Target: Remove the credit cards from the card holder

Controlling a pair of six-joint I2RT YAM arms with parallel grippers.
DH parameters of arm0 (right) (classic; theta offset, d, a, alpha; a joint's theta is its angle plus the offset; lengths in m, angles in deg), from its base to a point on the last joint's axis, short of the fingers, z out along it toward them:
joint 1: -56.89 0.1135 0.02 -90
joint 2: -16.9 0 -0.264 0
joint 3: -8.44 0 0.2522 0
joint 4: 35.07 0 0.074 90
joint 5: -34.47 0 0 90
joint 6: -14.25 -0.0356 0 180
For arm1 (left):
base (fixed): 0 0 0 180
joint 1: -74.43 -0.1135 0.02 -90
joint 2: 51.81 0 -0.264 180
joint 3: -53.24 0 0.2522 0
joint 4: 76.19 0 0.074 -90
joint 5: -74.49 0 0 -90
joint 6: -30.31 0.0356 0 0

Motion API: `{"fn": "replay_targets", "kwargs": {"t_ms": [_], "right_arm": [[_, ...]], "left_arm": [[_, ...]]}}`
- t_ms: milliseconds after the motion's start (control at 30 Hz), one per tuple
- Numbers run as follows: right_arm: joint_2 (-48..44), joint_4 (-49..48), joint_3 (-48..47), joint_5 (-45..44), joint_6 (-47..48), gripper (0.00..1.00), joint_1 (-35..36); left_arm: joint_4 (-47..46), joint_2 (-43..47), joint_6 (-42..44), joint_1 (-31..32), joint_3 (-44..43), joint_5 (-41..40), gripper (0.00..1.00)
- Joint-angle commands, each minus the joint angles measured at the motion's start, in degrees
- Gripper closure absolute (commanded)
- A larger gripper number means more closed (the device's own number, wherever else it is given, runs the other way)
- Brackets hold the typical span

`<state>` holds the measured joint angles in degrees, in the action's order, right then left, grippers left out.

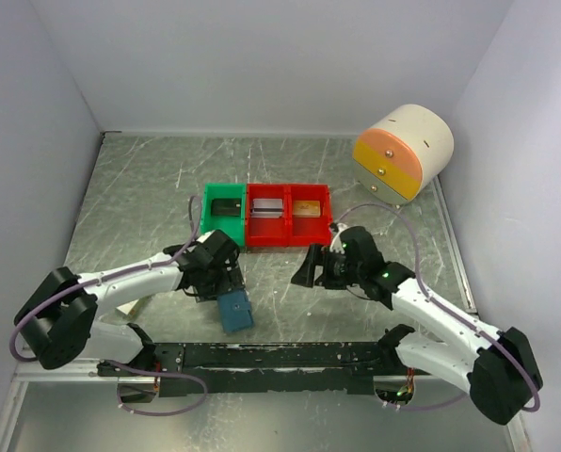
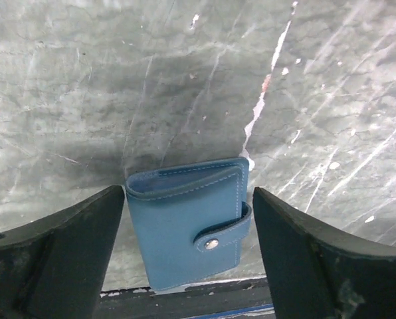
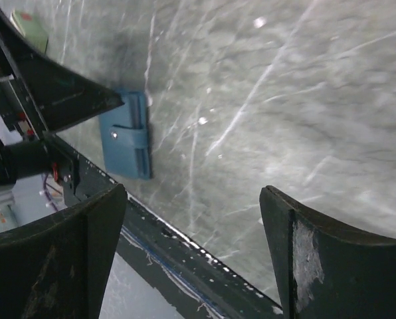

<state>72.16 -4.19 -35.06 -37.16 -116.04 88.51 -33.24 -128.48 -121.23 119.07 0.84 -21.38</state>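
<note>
Left gripper (image 2: 188, 199) wide open, empty, straddling the closed, snapped card holder (image 2: 185, 239) at lower centre of frame. Right gripper (image 3: 193, 193) likewise wide open, holding nothing.

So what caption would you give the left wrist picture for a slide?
Open left gripper framing the snapped-shut blue card holder lying on the scratched table.
</note>
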Motion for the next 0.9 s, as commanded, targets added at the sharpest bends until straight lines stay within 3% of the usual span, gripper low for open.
{"fn": "replay_targets", "kwargs": {"t_ms": [0,67,267,467,633,867], "right_arm": [[1.51,-3.42,-0.68,-8.63,-5.45,0.2,10.28],[3.73,-3.82,-1.92,-14.59,-6.8,0.24,16.33],[15.76,-2.09,-9.47,-34.04,-10.45,0.39,32.96],[28.39,1.8,-20.57,-45.45,-14.58,0.5,42.31],[38.63,7.4,-29.27,-47.73,-17.77,0.54,45.24],[43.69,7.47,-33.88,-46.92,-17.74,0.6,46.29]], "left_arm": [[6.71,3.68,-2.33,1.0,-3.9,-5.93,0.06],[7.88,9.29,-1.42,0.95,-2.65,-7.97,0.0],[12.88,27.88,-1.0,0.61,1.2,-15.98,0.01],[16.99,38.44,-7.42,0.38,7.81,-20.16,0.01],[14.24,40.59,-8.78,-0.15,12.31,-18.47,0.01],[9.73,32.9,-2.8,-4.96,13.27,-12.45,0.01]]}}
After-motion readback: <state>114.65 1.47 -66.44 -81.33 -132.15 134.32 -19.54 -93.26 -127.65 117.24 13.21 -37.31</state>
